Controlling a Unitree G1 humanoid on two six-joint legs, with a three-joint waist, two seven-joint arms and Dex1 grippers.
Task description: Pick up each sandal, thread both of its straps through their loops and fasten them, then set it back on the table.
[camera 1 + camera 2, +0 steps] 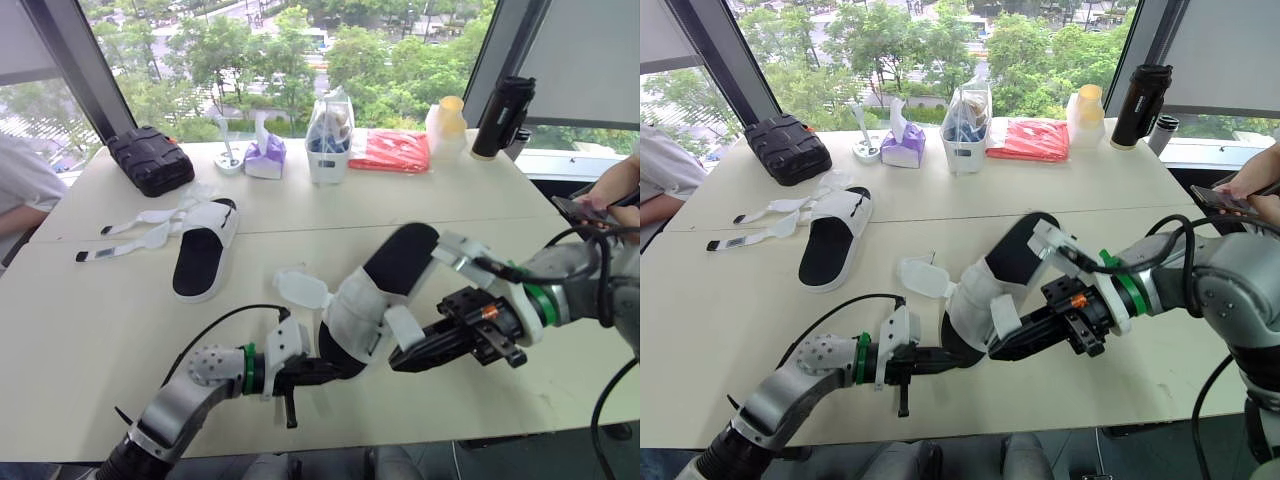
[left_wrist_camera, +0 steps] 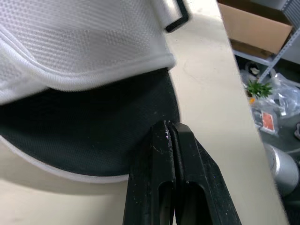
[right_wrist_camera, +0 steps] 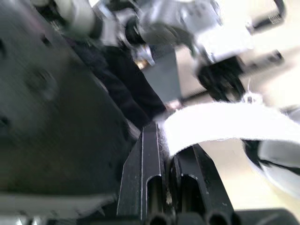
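You are in the middle of the threading step on the first sandal point(image 1: 385, 272). It is off the table point(image 1: 90, 330), tilted and hanging by one strap from your right gripper.

Your left gripper point(image 2: 169, 133) is closed on nothing, its tips resting against the black sole at the lower end of this sandal. Your right gripper point(image 1: 402, 357) is clamped on one white strap point(image 3: 220, 123), at the side of the sandal nearer the robot and just under the white upper.

A second white flap point(image 1: 300, 288) sticks out loose on the sandal's left side, so neither strap looks fastened yet. A black loop point(image 2: 179, 18) sits at the edge of the white upper. The right wrist view is too smeared to be sure, but the gripped strap does not seem to have entered a loop yet.

The other sandal point(image 1: 205, 250) lies flat on the table, well apart from the held one and farther out on the robot's left. Its straps are spread open and it is untouched.

For the next move, I judge that you should keep the left gripper against the sole so the sandal cannot swing. Then steer the strap end toward its loop with the right gripper. The strap is soft and will fold if you push it, so lead with the tip. Once the tip is through, re-grip it beyond the loop, then press it down.
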